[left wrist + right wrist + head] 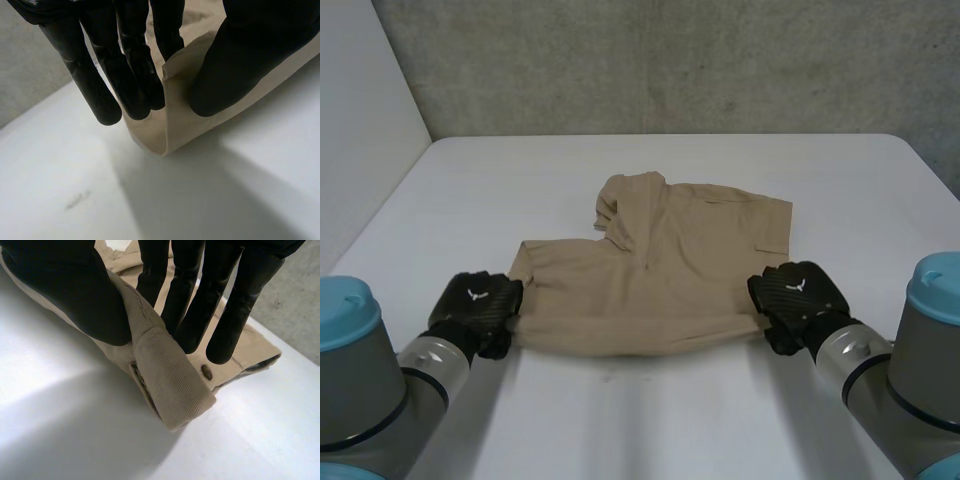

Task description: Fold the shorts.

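Your head view looks down from behind and between the arms (390, 385), across the bench (650, 165) toward the concrete wall (670, 60). Your wrist views sit close behind the left robot hand (130, 70) and right robot hand (65, 285), facing down the palms. All three share the near edge of the shorts (660, 275).

My left arm (365, 395) comes in from seven o'clock, my right arm (905, 375) from five. My left hand (475, 305) sits at eight o'clock, knuckles up, its straight fingers (125, 75) and thumb (235, 65) pinching a corner of the shorts (660, 290). My right hand (798, 295), at four, pinches the opposite corner likewise.
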Robot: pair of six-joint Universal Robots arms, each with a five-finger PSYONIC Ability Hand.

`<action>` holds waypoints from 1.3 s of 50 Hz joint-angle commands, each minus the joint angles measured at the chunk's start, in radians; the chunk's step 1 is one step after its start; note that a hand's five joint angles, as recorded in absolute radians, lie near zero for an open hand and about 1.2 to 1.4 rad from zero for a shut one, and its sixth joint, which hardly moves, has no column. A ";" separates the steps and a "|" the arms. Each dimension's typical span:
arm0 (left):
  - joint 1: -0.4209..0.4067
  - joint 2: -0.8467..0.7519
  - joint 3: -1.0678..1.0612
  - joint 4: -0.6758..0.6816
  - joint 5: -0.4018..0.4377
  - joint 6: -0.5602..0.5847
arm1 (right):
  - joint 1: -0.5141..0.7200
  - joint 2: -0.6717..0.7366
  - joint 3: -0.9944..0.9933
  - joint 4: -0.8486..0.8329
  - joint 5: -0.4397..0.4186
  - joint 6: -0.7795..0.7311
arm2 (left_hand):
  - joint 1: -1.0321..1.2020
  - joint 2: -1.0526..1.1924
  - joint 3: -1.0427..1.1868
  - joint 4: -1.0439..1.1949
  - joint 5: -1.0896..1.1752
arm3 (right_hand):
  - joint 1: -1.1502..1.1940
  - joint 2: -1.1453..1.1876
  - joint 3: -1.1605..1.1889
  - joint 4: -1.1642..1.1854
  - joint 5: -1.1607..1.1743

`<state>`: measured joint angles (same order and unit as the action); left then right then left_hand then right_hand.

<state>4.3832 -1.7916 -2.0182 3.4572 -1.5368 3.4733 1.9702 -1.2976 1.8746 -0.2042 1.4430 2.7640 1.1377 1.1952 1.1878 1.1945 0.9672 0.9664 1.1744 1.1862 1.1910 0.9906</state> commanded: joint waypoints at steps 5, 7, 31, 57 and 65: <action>0.013 0.303 -0.016 -0.217 -0.002 0.000 | 0.007 -0.170 -0.023 0.213 0.004 -0.223 | 0.259 0.201 0.209 0.202 0.254 | 0.430 0.222 0.210 0.205 0.231; 0.006 0.333 -0.030 -0.286 0.000 0.001 | 0.006 -0.173 -0.023 0.233 0.004 -0.240 | 0.259 0.201 0.209 0.202 0.254 | 0.430 0.222 0.210 0.205 0.231; -0.088 0.221 -0.056 -0.406 -0.006 0.003 | -0.002 -0.132 0.015 0.508 -0.007 -0.454 | -0.045 -0.102 -0.095 -0.102 -0.049 | 0.416 0.208 0.197 0.192 0.218; -0.128 -0.253 0.656 -0.161 0.156 0.041 | -0.048 -0.111 -0.106 0.259 -0.058 -0.239 | -0.607 -0.665 -0.657 -0.664 -0.611 | -0.735 -0.943 -0.954 -0.959 -0.933; -0.126 -0.498 0.917 -0.168 0.308 0.064 | -0.051 -0.101 -0.088 0.221 -0.056 -0.221 | -0.610 -0.668 -0.660 -0.667 -0.614 | -0.737 -0.946 -0.957 -0.962 -0.936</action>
<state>4.2557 -2.1350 -1.2672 3.2985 -1.3299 3.5195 1.9192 -1.4053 1.7743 0.0401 1.3856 2.5319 0.4880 0.4799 0.4881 0.4740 0.2951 0.2418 0.2677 0.2518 0.2679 0.0846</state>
